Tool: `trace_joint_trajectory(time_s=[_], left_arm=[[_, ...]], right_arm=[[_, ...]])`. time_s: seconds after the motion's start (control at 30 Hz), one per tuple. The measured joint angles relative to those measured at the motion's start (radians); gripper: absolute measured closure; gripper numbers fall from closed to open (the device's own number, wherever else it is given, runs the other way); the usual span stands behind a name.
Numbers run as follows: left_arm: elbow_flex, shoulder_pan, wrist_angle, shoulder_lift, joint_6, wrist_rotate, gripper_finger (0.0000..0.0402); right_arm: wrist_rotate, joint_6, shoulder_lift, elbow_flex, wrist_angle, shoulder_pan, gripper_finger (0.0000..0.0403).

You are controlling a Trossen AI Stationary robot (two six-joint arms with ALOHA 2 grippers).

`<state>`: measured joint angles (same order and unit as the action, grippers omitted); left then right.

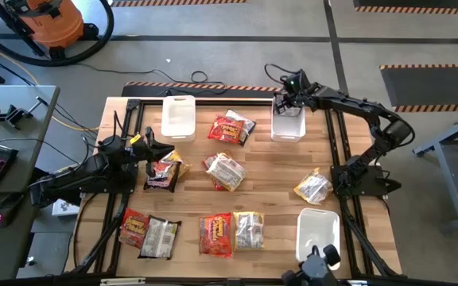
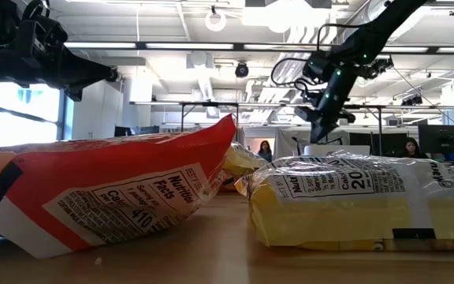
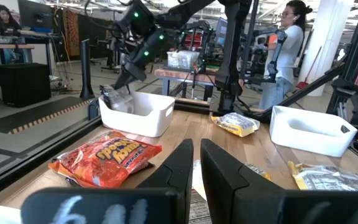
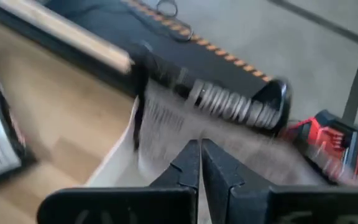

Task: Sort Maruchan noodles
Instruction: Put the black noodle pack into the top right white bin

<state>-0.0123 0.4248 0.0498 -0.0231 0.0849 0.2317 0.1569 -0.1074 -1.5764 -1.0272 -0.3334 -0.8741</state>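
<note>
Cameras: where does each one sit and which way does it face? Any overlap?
High: overhead, straight down on table; both arms.
Low: tabletop level, across red packet into room; arms overhead.
Left wrist: past shut left tool over red packet.
Right wrist: past shut right tool into bin.
Shared: high and left wrist both show right tool over bin.

Red-orange noodle packet (image 1: pixel 215 235); white bin (image 1: pixel 178 117); packet (image 4: pixel 166 124) maybe silver.

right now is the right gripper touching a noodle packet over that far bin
Touching. The right wrist view shows the right gripper shut on a silvery noodle packet; the left wrist view shows it dangling over the white bin.
</note>
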Motion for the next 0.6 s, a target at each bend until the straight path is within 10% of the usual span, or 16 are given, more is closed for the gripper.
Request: trace_joint_trajectory(time_s=[0.6], left_arm=[[0.000, 0.000, 0.000, 0.000, 0.000, 0.000, 0.0378]], right_arm=[[-0.029, 0.033, -0.050, -0.096, -0.044, -0.029, 0.0403]])
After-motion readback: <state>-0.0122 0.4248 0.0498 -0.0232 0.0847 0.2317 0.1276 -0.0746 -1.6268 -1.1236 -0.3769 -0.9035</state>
